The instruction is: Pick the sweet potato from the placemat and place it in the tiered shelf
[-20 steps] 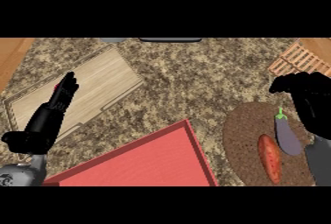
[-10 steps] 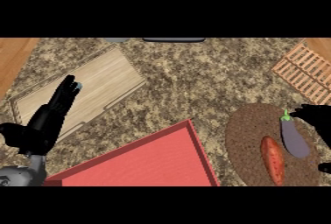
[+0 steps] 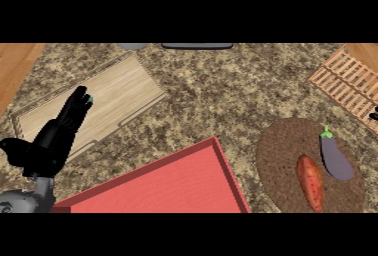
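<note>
The potato (image 3: 310, 182) is lying lengthwise nearer the right hand (image 3: 373, 116), state untellable; the left hand (image 3: 55, 137) is resting straight-fingered.

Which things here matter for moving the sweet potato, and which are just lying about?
For the job: sweet potato; placemat under it; tiered shelf, top right.

Lying about: eggplant, also on the placemat; red tray; wooden cutting board.

Speckled counter (image 3: 221, 95) with wooden board (image 3: 111, 100), red tray (image 3: 170, 185), placemat (image 3: 284, 150) (brown, round) and tiered shelf (image 3: 347, 80)
</note>
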You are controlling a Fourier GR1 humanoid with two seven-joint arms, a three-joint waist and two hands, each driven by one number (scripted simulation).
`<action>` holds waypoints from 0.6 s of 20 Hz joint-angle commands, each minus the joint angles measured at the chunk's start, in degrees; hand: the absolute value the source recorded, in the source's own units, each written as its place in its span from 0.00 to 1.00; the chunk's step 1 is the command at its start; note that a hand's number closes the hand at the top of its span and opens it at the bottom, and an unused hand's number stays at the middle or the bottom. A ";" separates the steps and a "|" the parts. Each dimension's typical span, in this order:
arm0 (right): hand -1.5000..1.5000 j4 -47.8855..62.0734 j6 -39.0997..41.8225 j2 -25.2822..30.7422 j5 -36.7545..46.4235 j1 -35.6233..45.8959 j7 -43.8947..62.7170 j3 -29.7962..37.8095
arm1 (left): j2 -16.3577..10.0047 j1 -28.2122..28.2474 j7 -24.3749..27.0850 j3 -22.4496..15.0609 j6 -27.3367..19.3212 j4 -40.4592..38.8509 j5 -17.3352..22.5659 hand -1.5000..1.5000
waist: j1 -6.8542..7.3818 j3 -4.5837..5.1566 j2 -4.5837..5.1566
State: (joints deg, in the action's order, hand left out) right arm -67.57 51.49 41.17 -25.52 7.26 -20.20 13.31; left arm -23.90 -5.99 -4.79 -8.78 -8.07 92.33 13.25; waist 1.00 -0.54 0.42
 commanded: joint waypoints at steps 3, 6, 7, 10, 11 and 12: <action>0.00 -2.23 10.16 2.79 9.78 0.51 -14.01 -1.15 | 0.29 0.49 -0.69 0.21 0.15 0.70 0.22 0.50 | 0.11 0.13 -0.15; 0.00 -3.66 9.04 3.57 13.30 -1.07 -16.86 -2.97 | 0.21 1.43 -0.35 0.31 0.74 1.22 0.45 0.50 | 0.14 0.14 -0.17; 0.00 -4.58 7.19 1.76 15.33 -2.13 -17.80 -4.93 | -1.21 0.06 -2.02 1.57 1.12 1.76 1.06 0.50 | 0.12 0.09 -0.18; 0.00 -4.71 4.41 3.49 18.73 -0.57 -20.17 -6.93 | 0.25 0.61 1.23 0.87 1.53 -1.21 -0.02 0.50 | 0.06 0.25 0.10; 0.00 -6.83 1.68 3.47 22.23 -3.28 -22.52 -7.88 | -0.51 2.42 -0.66 0.94 0.56 1.91 -0.42 0.50 | -0.10 0.24 -0.31; 0.00 -5.89 -0.39 4.30 24.61 -2.25 -24.47 -8.40 | -0.32 0.52 -0.34 1.86 0.96 0.36 0.20 0.50 | -0.16 0.24 -0.12</action>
State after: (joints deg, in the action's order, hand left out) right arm -74.48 44.20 44.69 -8.23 5.10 -30.18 7.31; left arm -24.25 -4.92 -5.35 -7.79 -7.17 93.35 13.49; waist 0.98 -0.36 0.27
